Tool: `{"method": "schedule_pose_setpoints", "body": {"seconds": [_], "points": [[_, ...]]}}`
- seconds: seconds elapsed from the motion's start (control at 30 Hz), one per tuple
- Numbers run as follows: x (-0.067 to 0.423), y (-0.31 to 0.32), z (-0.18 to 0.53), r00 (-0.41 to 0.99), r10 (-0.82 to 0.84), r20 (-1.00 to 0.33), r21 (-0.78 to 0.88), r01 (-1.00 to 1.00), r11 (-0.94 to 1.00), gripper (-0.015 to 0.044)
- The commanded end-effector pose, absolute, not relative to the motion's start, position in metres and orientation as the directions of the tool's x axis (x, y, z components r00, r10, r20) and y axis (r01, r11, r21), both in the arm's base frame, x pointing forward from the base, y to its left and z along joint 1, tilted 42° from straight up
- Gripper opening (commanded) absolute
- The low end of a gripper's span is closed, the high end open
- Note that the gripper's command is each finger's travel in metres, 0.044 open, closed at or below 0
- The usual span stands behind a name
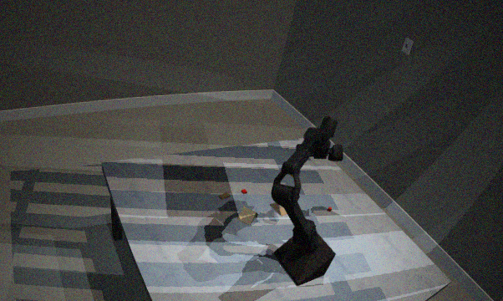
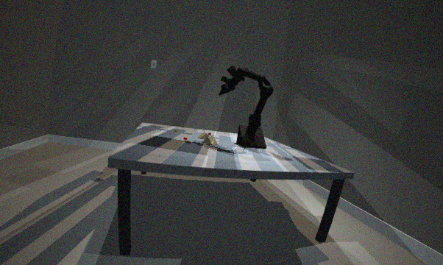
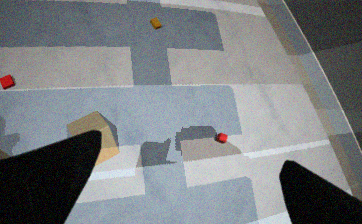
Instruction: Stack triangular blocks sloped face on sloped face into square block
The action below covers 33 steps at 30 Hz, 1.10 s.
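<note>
Wrist view | tan wedge block [image 3: 96, 134] | hand [image 3: 189, 192] open, black tapered fingers

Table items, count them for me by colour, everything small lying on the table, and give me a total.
Tan triangular blocks: 2
Red small pieces: 2
Orange-yellow small pieces: 2
Total: 6

My dark-legged table [image 2: 177, 167] has a grey, blue and beige patchwork top. Directly on it lie two tan triangular blocks [image 1: 247, 215] [image 1: 279, 208], apart; two small red cubes [image 3: 6, 81] [image 3: 222, 137]; two small orange blocks [image 3: 155, 23]; my black arm base [image 1: 318, 267].
</note>
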State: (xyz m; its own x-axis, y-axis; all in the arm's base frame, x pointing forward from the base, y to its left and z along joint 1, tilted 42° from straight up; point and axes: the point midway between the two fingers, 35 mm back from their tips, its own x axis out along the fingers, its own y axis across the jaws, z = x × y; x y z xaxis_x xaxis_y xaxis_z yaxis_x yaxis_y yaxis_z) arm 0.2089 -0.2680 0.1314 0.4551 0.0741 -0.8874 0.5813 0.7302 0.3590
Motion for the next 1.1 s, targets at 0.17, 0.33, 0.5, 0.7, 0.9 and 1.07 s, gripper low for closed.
{"method": "schedule_pose_setpoints", "body": {"seconds": [0.17, 0.33, 0.5, 0.7, 0.9, 1.07], "points": [[0.281, -0.187, 0.103, 0.344, 0.442, -0.828, 0.306, -0.382, 0.872, 0.044], [0.298, -0.154, 0.095, 0.271, 0.553, -0.788, 0.252, -0.678, 0.691, 0.044], [0.312, -0.122, 0.086, 0.188, 0.642, -0.743, 0.166, -0.877, 0.45, 0.044], [0.325, -0.081, 0.077, 0.077, 0.727, -0.683, 0.022, -0.992, 0.127, 0.044], [0.332, -0.039, 0.069, -0.041, 0.798, -0.601, -0.188, -0.963, -0.191, 0.044], [0.336, -0.005, 0.064, -0.133, 0.839, -0.528, -0.383, -0.844, -0.375, 0.044]]}}
